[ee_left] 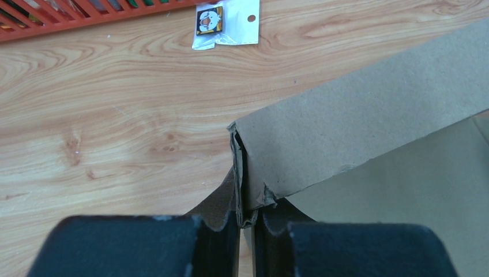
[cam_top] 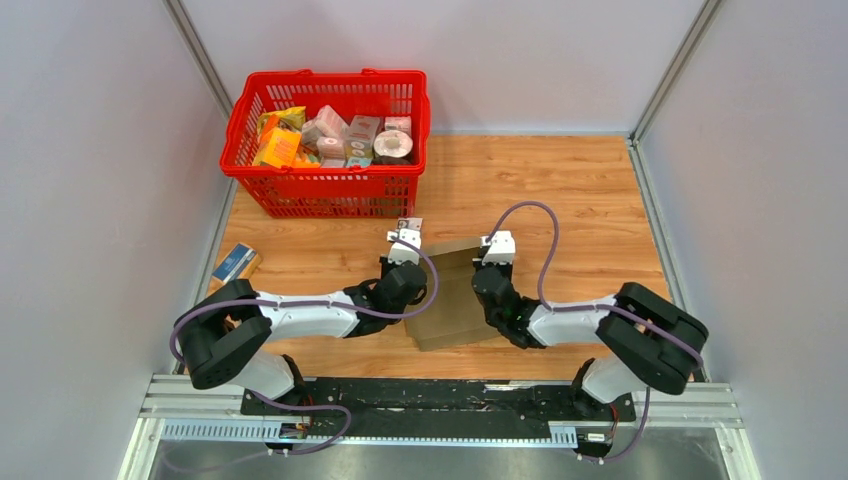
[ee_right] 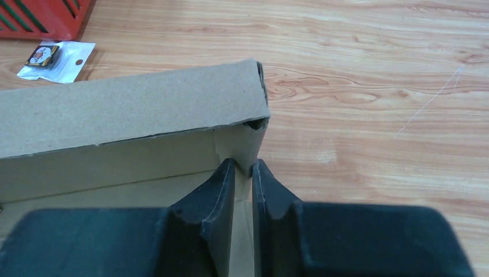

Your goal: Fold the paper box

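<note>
Box (cam_top: 455,300) mid-tabletop (cam_top: 580,200), between the arms. Left fingers (ee_left: 216,236) and right fingers (ee_right: 210,202) each pinch a far corner. Advisable: raise both corners evenly, creasing along scored lines, lest the cardboard tear.

Red basket (cam_top: 330,190), blue packet (cam_top: 236,263), plastic sachet (ee_left: 228,23)
</note>
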Controlling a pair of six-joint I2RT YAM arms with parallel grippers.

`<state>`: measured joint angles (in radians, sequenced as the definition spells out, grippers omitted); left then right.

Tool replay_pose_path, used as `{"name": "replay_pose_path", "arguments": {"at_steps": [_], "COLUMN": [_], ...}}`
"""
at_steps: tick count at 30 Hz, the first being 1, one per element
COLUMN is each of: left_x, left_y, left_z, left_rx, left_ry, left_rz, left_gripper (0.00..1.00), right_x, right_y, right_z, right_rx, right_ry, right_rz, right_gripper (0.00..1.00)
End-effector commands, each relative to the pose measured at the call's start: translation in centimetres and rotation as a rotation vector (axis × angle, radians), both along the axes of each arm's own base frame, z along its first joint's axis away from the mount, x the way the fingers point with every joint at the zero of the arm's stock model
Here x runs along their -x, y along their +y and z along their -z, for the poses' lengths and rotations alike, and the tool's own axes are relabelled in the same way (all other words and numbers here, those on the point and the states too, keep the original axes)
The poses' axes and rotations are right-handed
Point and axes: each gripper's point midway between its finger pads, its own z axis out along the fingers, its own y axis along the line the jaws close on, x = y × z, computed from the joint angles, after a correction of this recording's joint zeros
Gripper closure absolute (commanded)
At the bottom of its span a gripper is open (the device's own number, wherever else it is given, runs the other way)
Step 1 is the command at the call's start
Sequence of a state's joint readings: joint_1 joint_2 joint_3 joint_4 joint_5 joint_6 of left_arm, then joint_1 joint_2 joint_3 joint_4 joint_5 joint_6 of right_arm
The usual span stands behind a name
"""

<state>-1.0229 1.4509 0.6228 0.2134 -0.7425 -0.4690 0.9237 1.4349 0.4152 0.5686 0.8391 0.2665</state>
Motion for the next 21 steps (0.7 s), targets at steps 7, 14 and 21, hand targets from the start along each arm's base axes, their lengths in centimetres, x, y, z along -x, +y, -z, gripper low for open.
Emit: {"name": "replay_pose_path", "arguments": {"at_steps": [7, 14, 21], "left_x": [0.0, -0.1, -0.1], "left_y": [-1.1, -0.7, -0.6], "left_z": [-1.8, -1.8, -1.7], "left_rx": [0.099, 0.086, 0.083], "left_ry": [-0.035, -0.035, -0.031], "left_rz": [0.015, -0.009, -0.014], "left_gripper": [1.0, 1.0, 1.0], "right_x": [-1.8, 1.0, 8.2], "right_y": [-0.6, -1.3, -2.4], "right_z": [-1.5, -2.0, 0.0], "right_rx": [-0.056, -0.094, -0.091], "right_ry": [-0.107, 0.018, 0.451], "right_rz": [0.252, 0.255, -0.043], "right_gripper": [1.0, 0.38, 0.11]}}
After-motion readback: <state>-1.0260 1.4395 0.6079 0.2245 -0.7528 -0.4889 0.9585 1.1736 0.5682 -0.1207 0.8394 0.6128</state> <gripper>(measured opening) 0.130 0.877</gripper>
